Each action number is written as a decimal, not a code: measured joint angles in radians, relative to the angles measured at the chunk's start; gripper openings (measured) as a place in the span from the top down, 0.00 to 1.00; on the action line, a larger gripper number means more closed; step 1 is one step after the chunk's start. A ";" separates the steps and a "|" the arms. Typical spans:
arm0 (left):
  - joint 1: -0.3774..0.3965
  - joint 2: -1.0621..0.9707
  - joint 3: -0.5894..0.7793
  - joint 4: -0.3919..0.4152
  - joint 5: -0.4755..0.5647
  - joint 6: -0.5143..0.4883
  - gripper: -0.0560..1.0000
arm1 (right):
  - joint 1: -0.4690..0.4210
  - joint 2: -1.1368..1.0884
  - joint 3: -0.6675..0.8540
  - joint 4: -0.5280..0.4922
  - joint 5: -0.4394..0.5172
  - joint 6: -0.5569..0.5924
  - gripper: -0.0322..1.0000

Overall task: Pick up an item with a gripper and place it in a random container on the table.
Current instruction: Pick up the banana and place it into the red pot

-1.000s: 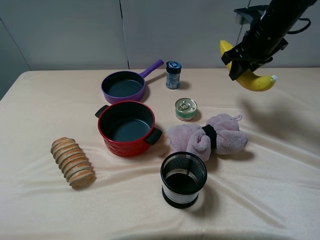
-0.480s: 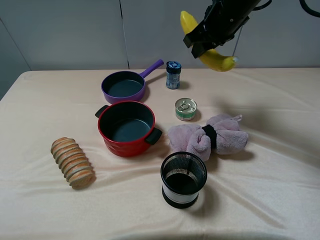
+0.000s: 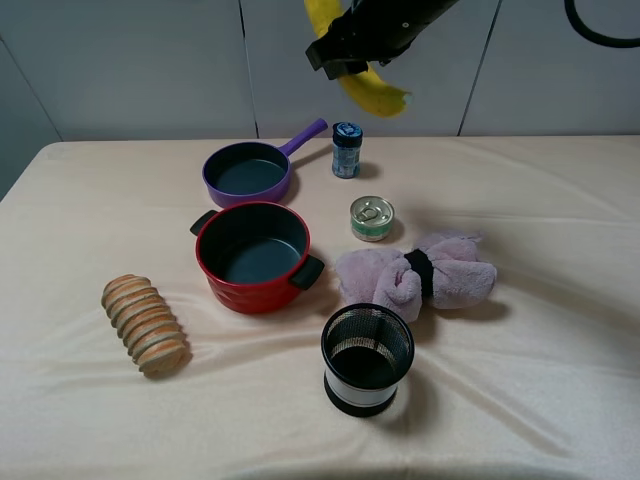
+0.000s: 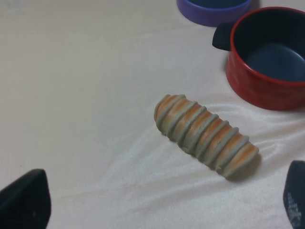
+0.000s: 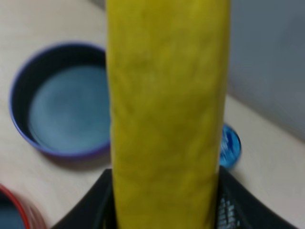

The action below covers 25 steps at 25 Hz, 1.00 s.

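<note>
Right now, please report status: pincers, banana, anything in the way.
Right pincer shut on banana, held high, purple pan below. Left pincer open, empty, near bread loaf. Red pot empty, nothing over it.

Table (image 3: 90, 190): covered in cream cloth, matt, softly wrinkled.
Banana (image 5: 167, 119): smooth yellow skin, dull sheen noted.
Red pot (image 3: 250, 293): glossy faceted outer wall; matt dark grey interior; handles finished in matt black.
Purple pan (image 3: 210, 183): glossy rim, matt interior.
Can (image 3: 372, 213): shiny metal lid observed.
Mesh cup (image 3: 366, 338): black wire mesh, matt.
Towel (image 3: 455, 280): soft plush pink cloth.
Bread loaf (image 4: 205, 136): ridged, matt surface.
</note>
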 joint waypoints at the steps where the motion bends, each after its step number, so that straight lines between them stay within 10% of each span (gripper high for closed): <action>1: 0.000 0.000 0.000 0.000 0.000 0.000 0.01 | 0.010 0.000 0.000 0.000 -0.016 0.000 0.68; 25: 0.000 0.000 0.000 0.000 0.000 0.000 0.01 | 0.322 0.107 0.000 0.119 -0.126 0.003 0.68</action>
